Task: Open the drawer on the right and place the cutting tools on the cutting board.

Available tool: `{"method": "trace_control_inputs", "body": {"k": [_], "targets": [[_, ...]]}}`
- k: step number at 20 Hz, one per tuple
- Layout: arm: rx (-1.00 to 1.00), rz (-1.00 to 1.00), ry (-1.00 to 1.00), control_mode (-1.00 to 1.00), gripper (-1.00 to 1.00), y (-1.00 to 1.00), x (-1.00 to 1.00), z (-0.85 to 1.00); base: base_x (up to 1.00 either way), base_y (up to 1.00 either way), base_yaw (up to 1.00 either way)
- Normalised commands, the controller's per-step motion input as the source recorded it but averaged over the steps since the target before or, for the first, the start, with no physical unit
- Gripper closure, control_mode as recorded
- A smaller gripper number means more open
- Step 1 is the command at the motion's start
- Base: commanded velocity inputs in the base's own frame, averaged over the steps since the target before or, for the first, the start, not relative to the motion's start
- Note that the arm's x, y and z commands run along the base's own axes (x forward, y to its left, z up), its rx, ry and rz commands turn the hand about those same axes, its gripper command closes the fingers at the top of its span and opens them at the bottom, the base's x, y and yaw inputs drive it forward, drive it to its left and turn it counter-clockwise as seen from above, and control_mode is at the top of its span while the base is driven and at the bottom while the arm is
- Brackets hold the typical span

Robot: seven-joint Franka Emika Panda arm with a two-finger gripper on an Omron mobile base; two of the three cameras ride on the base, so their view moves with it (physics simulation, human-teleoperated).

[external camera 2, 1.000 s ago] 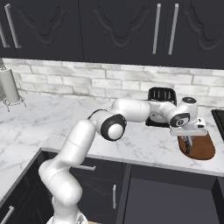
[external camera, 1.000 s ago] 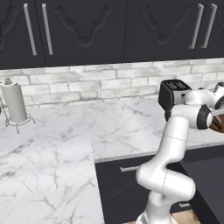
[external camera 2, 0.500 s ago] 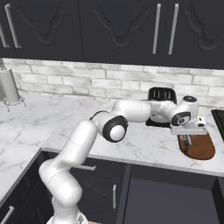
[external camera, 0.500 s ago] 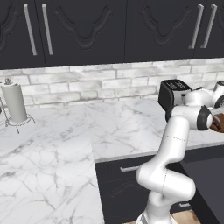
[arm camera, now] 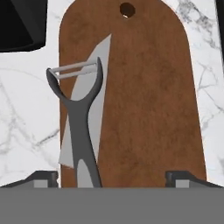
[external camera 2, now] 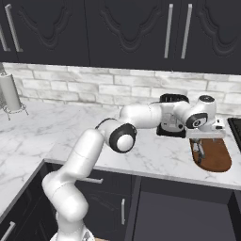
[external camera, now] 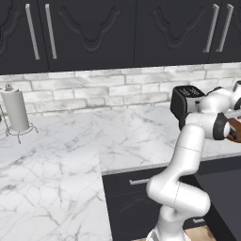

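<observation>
The reddish-brown cutting board (arm camera: 144, 109) lies on the marble counter, right of the toaster (external camera 2: 172, 120). On its left half rests a knife with a broad silvery blade (arm camera: 103, 54), and a dark grey peeler (arm camera: 81, 118) lies across it. My gripper (arm camera: 111, 178) hovers just above them, open, its fingertips (arm camera: 43, 177) wide apart and touching nothing. In the right base view the gripper (external camera 2: 203, 141) hangs over the far part of the board (external camera 2: 216, 160). Below the counter edge the drawer (external camera 2: 183, 212) stands pulled out, showing its dark grey inside.
The black-and-silver toaster (external camera: 186, 101) stands close behind my hand. A paper towel holder (external camera: 16, 113) sits far left on the counter. A dark hob edge (external camera 2: 235, 127) lies right of the board. Black cabinets hang overhead.
My jaws have spread from nearly shut to wide apart, and the peeler now lies free on the board. The hand has risen a little.
</observation>
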Motion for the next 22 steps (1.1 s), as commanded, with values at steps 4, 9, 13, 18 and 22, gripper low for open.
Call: {"method": "trace_control_inputs", "body": {"k": [4,9,13,18,22], "targets": [[0.00,-0.01,-0.05,-1.00,-1.00,0.02,-0.13,0.85,0.00,0.00,0.00],[0.00,-0.02,-0.04,-1.00,-1.00,0.26,-0.56,0.59,0.00,0.00,0.00],[0.00,-0.04,-0.01,-1.00,-1.00,0.38,-0.85,0.26,0.00,0.00,0.00],[0.00,-0.05,0.00,-1.00,-1.00,0.64,-0.99,0.07,0.00,0.00,0.00],[-0.04,-0.04,-0.01,-1.00,-1.00,0.94,-1.00,0.02,0.00,0.00,0.00]]}}
